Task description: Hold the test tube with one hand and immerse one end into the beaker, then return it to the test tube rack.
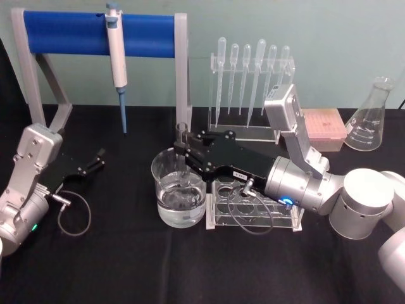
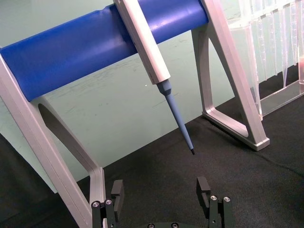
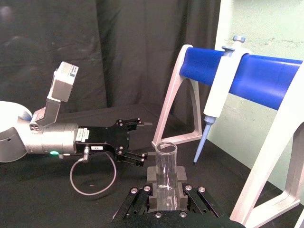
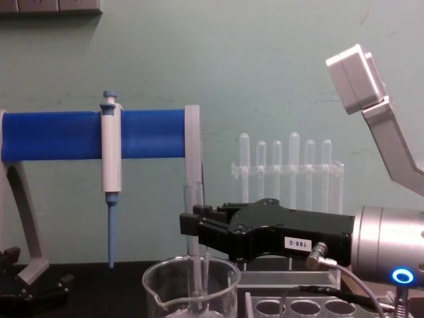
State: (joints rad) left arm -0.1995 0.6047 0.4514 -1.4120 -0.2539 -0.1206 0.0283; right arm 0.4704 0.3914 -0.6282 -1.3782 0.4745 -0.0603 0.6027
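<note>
My right gripper (image 1: 184,151) is shut on the test tube (image 1: 182,134), a clear glass tube held upright. The tube's lower end reaches down inside the beaker (image 1: 163,206), a wide glass cylinder partly filled with water. From the side in the chest view, the test tube (image 4: 192,212) passes between the black fingers of the right gripper (image 4: 193,225) and drops below the rim of the beaker (image 4: 159,291). The right wrist view has the test tube (image 3: 166,173) clamped in the right gripper (image 3: 166,199). My left gripper (image 1: 96,159) rests open at the left, over the black table, and the left gripper (image 2: 160,190) holds nothing.
A blue-barred stand (image 1: 95,33) carrying a micropipette (image 1: 116,60) stands at the back left. A rack of plastic pipettes (image 1: 250,82) is behind the beaker, and a clear tube rack (image 1: 253,212) sits under my right arm. A conical flask (image 1: 370,117) and a pink box (image 1: 323,126) are at the back right.
</note>
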